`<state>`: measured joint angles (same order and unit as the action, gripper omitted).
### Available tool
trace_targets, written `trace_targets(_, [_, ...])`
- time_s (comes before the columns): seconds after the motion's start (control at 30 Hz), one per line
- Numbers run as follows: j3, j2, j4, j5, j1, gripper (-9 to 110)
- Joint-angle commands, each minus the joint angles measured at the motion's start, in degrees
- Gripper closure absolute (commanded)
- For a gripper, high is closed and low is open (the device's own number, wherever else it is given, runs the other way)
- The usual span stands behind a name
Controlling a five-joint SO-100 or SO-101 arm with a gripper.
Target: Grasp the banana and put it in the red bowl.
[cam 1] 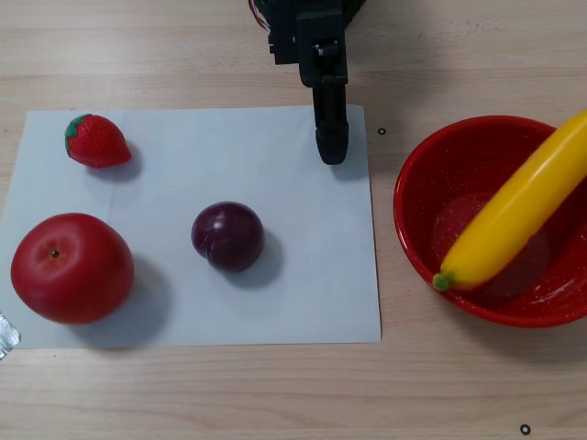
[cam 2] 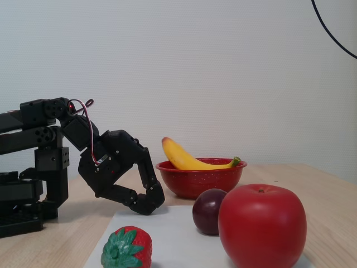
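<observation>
The banana (cam 1: 518, 206) lies across the red bowl (cam 1: 431, 174), overhanging its rim — a nudge could tip it onto the desk (cam 1: 275, 394). The claw (cam 1: 331, 151), fingers together and empty, hangs well apart.

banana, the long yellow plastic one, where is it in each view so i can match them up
Other view: the long curved yellow plastic banana lies at the right edge, slanting across the glossy red bowl, green stem tip at the bowl's lower left rim.
Fixed view: the banana sits right of centre, resting in the bowl, behind the plum.
Shared landmark: the dark purple plum on the white paper sheet.
</observation>
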<state>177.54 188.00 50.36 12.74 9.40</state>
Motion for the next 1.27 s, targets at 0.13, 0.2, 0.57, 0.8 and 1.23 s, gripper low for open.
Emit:
trace_targets(0.13, [0.3, -0.3, 0.7, -2.9, -0.6, 101])
trace_targets(0.2, [0.3, -0.3, 0.7, -3.4, -0.5, 101])
trace_targets(0.57, [0.3, -0.3, 0.9, -3.6, 0.0, 101])
trace_targets(0.8, [0.3, -0.3, 0.9, -3.7, 0.0, 101])
trace_targets(1.23, [0.3, -0.4, 0.9, -4.0, 0.0, 101])
